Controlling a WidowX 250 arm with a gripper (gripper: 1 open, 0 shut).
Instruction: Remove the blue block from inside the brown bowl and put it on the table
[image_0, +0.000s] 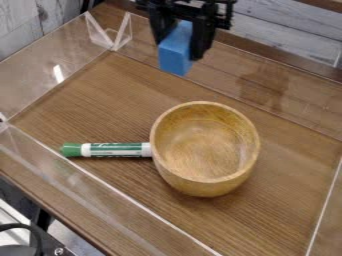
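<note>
The blue block (174, 52) hangs in the air above the far part of the table (94, 110), held between the black fingers of my gripper (179, 42), which is shut on it and points down. Only the lower part of the gripper shows at the top edge of the view. The brown bowl (205, 148) sits empty on the table, below and to the right of the block, with its pale grained inside fully visible.
A green-and-white marker (106, 151) lies on the table just left of the bowl. Low clear acrylic walls (80, 45) edge the table, with a clear bracket at the far left corner.
</note>
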